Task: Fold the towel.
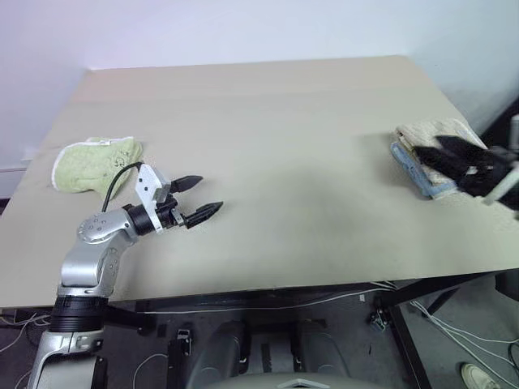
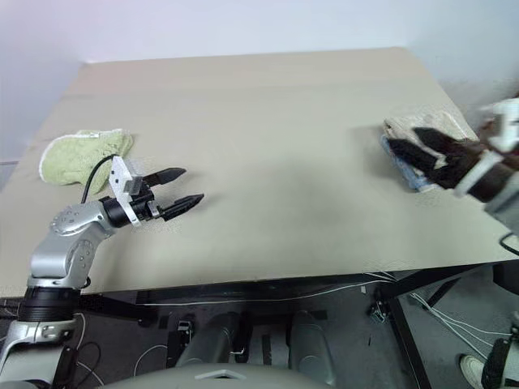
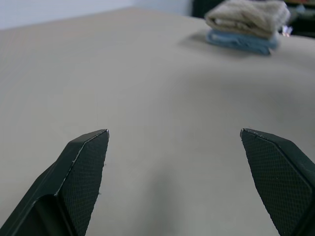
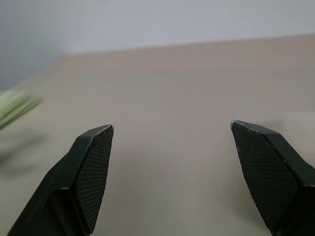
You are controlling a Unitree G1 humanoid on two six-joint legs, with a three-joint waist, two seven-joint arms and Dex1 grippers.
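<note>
The towel [image 1: 431, 132] lies folded into a small beige bundle at the table's right edge, resting on a light-blue folded towel [image 1: 413, 173]. My right gripper [image 2: 403, 138] hovers just in front of this stack, open, with nothing between its fingers [image 4: 93, 167]. My left gripper [image 1: 211, 193] hangs low over the bare tabletop at the left, pointing right. It is open and empty, and the towel [image 3: 248, 17] shows beyond its right finger, far across the table.
A small light-green towel [image 1: 93, 162] lies crumpled at the table's left edge, behind my left arm. The beige table [image 1: 284, 121] stretches wide between the two grippers. A wall runs along its far edge. Cables and a table leg [image 1: 405, 340] show below the front edge.
</note>
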